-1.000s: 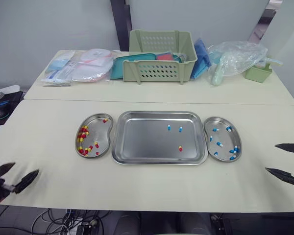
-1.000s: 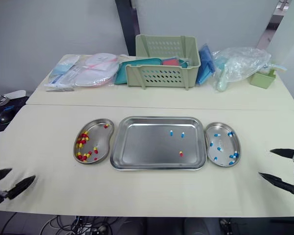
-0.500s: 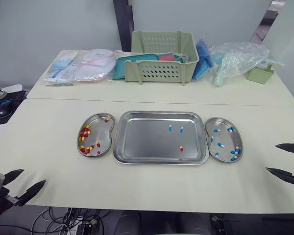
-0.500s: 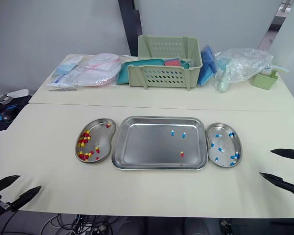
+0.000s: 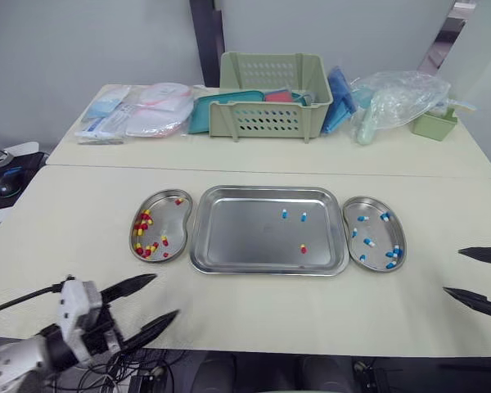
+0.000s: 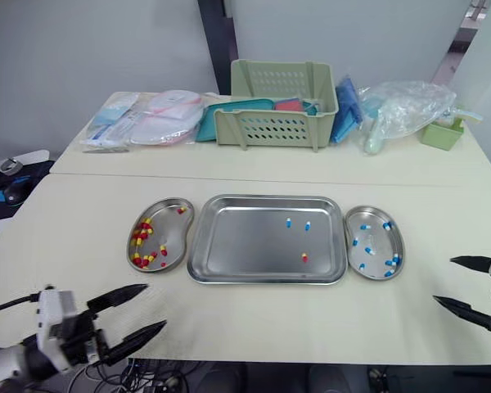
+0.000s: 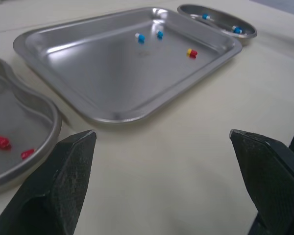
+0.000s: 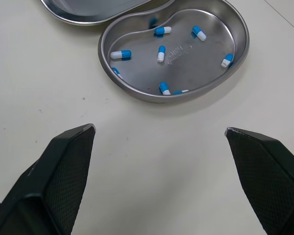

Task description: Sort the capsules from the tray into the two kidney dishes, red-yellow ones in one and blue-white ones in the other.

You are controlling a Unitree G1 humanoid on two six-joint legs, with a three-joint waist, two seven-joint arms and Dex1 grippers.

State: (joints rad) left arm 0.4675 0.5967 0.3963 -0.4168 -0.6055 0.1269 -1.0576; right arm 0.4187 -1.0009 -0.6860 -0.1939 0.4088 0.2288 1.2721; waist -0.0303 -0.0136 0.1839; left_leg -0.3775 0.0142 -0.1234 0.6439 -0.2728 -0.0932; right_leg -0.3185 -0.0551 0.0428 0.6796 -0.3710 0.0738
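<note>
A steel tray (image 5: 237, 246) lies mid-table and holds two blue-white capsules (image 5: 284, 214) and one red-yellow capsule (image 5: 303, 248). To its left, a kidney dish (image 5: 181, 233) holds several red-yellow capsules (image 5: 141, 229). The kidney dish (image 5: 349, 237) to its right holds several blue-white capsules (image 5: 365, 241). My left gripper (image 5: 165, 295) hangs open and empty over the table's front edge, below the left dish. My right gripper (image 5: 453, 271) is open and empty, right of the right dish. The left wrist view looks across the tray (image 7: 103, 63); the right wrist view looks down on the blue-white dish (image 8: 186, 68).
On the rear table stand a green basket (image 5: 270, 94), packets of supplies (image 5: 139, 110), a clear plastic bag (image 5: 397, 94) and a small green holder (image 5: 432, 123). Bare tabletop (image 5: 311, 311) runs between the tray and the front edge.
My left gripper has swung in from the far left to the front edge below the left dish. The right gripper has hardly moved. The capsules lie as before.
</note>
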